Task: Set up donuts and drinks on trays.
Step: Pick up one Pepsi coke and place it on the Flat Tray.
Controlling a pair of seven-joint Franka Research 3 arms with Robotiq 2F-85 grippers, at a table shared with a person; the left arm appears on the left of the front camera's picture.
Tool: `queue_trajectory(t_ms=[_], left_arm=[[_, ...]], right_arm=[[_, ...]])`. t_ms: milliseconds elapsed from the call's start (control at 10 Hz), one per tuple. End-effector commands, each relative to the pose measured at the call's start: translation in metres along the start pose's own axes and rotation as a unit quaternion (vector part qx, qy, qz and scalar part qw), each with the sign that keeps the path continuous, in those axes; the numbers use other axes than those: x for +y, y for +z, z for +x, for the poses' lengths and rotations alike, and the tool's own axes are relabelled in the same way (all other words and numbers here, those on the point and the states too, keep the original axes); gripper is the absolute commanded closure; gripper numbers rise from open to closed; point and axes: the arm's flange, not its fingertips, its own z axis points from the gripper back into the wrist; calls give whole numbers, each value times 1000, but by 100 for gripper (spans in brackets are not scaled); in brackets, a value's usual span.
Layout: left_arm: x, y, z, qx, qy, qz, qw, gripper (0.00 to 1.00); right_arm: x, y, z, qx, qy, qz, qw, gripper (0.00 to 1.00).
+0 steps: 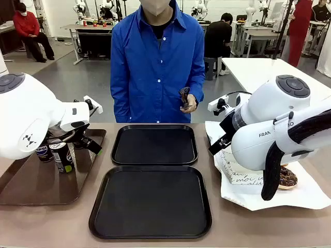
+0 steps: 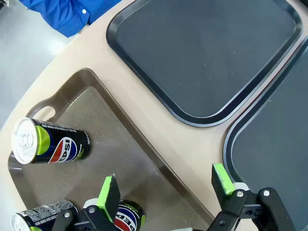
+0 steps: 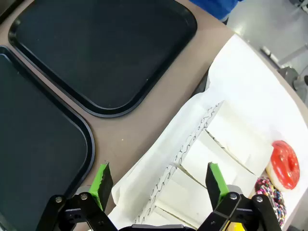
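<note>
Beige tabletop (image 1: 46, 222): we judge the cans (image 2: 53, 144), nine o'clock of the trays (image 1: 150, 201), rigid but slick, best pinched mid-body, the donuts (image 3: 284, 164) at three soft, crushable, while left gripper (image 2: 163, 180) and right gripper (image 3: 158, 175) gape empty.

Glossy brown tray (image 1: 31, 188) at left — white paper (image 1: 306, 199) at right.

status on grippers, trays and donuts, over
Left gripper open beside cans on brown tray. Right gripper open over paper sleeves, donuts beside. Both black trays bare. Person's hand off table.
</note>
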Motion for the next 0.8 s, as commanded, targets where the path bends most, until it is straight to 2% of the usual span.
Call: queue_trajectory(t_ms=[0, 700], left_arm=[[0, 0, 0, 0, 0, 0, 1000, 0], [0, 0, 0, 0, 0, 0, 1000, 0]], right_arm=[[0, 0, 0, 0, 0, 0, 1000, 0], [0, 0, 0, 0, 0, 0, 1000, 0]])
